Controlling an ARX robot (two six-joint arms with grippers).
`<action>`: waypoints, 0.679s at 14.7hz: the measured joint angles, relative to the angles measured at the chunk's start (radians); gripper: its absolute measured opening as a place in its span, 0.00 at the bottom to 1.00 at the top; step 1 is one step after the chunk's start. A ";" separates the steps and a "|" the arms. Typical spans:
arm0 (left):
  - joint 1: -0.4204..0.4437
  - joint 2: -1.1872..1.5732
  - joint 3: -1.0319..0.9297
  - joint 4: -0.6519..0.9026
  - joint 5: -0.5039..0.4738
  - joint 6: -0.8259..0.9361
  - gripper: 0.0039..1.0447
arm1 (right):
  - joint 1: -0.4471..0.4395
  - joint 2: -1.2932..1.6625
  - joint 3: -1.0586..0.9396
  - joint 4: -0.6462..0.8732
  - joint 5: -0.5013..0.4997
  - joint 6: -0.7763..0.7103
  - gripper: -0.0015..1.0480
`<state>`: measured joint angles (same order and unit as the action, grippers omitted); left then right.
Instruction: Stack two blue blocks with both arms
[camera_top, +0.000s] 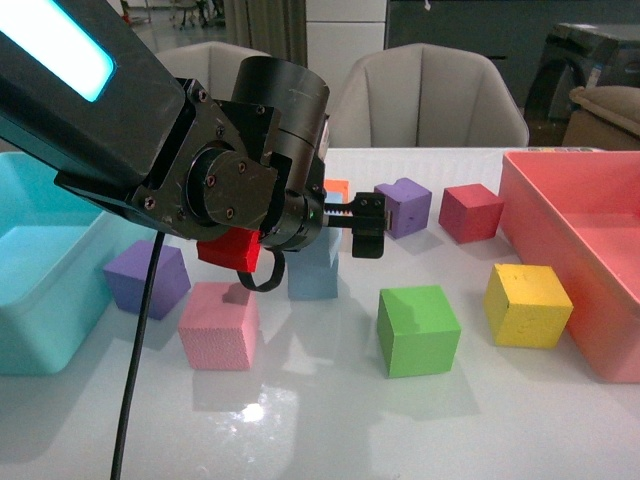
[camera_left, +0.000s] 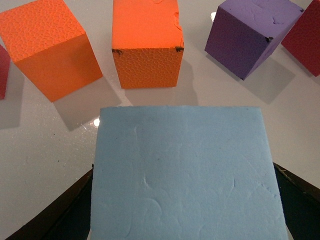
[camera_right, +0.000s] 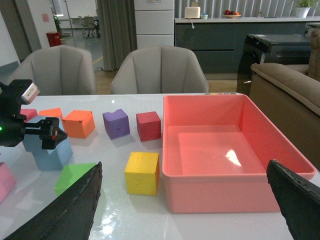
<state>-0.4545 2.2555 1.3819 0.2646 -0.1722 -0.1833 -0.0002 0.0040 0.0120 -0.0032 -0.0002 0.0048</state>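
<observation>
My left gripper (camera_top: 365, 225) is open around a pale blue block (camera_left: 185, 175) that fills the left wrist view between the dark fingers (camera_left: 50, 220). In the front view the blue block (camera_top: 315, 270) shows under the left arm, near the table's middle. In the right wrist view it (camera_right: 47, 150) sits with the left gripper (camera_right: 50, 132) on it. I cannot make out a second blue block apart from it. My right gripper (camera_right: 183, 200) is open and empty, above the table well back from the yellow cube (camera_right: 142, 172).
A turquoise bin (camera_top: 40, 270) stands left and a pink bin (camera_top: 580, 230) right. Purple (camera_top: 147, 278), pink (camera_top: 218, 325), green (camera_top: 418, 328), yellow (camera_top: 528, 305), red (camera_top: 232, 248), purple (camera_top: 405, 207) and dark red (camera_top: 470, 212) cubes surround the block. Two orange cubes (camera_left: 147, 45) lie just beyond it.
</observation>
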 joint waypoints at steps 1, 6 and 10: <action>0.000 -0.001 -0.005 0.010 -0.001 0.000 0.93 | 0.000 0.000 0.000 0.000 0.000 0.000 0.94; -0.001 -0.142 -0.130 0.122 0.006 0.039 0.94 | 0.000 0.000 0.000 0.000 0.000 0.000 0.94; -0.001 -0.360 -0.357 0.271 0.051 0.060 0.94 | 0.000 0.000 0.000 0.000 0.000 0.000 0.94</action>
<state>-0.4553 1.8954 1.0245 0.5358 -0.1215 -0.1238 -0.0002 0.0040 0.0120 -0.0032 -0.0002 0.0048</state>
